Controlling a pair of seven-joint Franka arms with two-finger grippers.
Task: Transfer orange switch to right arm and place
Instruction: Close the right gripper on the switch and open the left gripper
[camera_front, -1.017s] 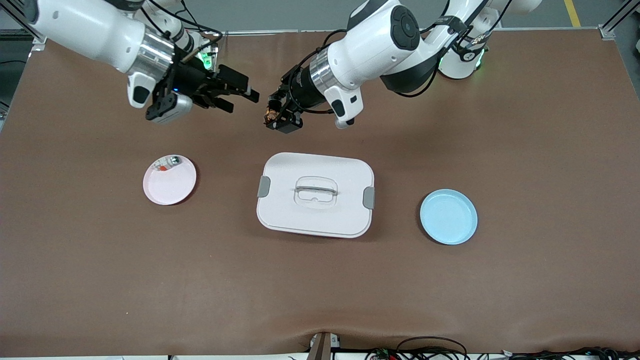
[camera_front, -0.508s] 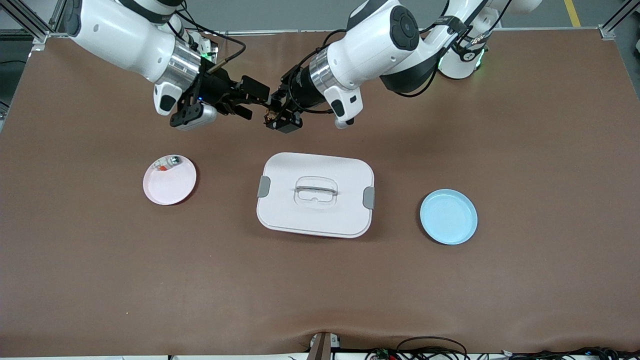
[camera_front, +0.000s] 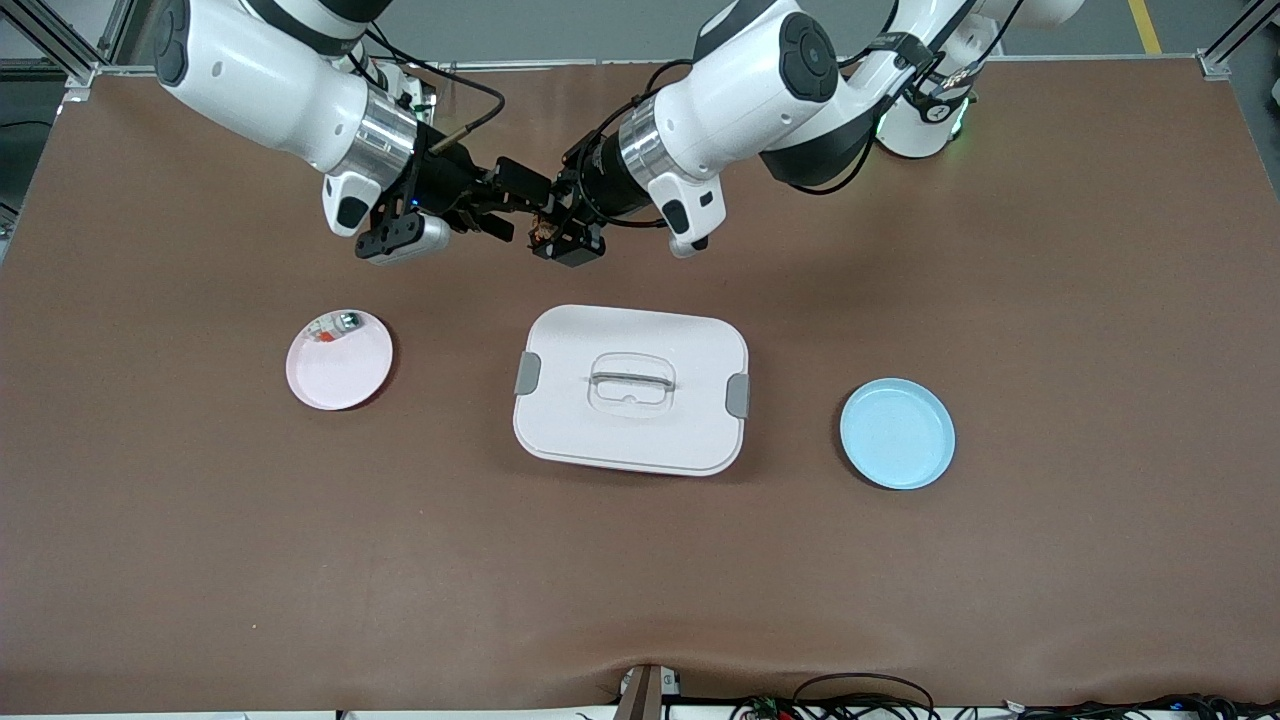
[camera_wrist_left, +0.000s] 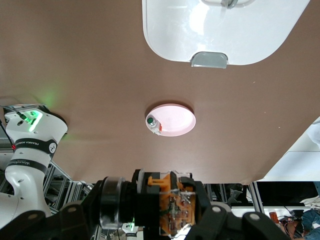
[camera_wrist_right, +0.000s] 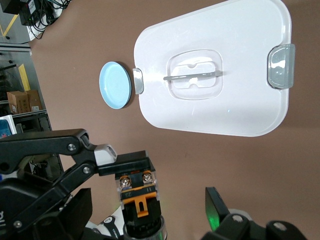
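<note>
Your left claw (camera_front: 553, 232) grips the orange switch (camera_front: 545, 231) in the air above the tabletop (camera_front: 1050, 300), near its robot-side edge, presenting it sideways for the handover. Your right claw (camera_front: 515, 205) is spread open around it, not yet clamped.

the table (camera_front: 1050, 300) is covered by a matt brown sheet, faintly wrinkled like paper or leather. smooth glossy white plastic is seen on the lidded box (camera_front: 690, 425), with grey plastic clips. the blue plate (camera_front: 897, 434) and pink plate (camera_front: 340, 370) look like smooth plastic. white glossy shells and a brushed metal band are shown on the right arm (camera_front: 270, 85). black and orange plastic is shown on the orange switch (camera_wrist_right: 137, 192).
</note>
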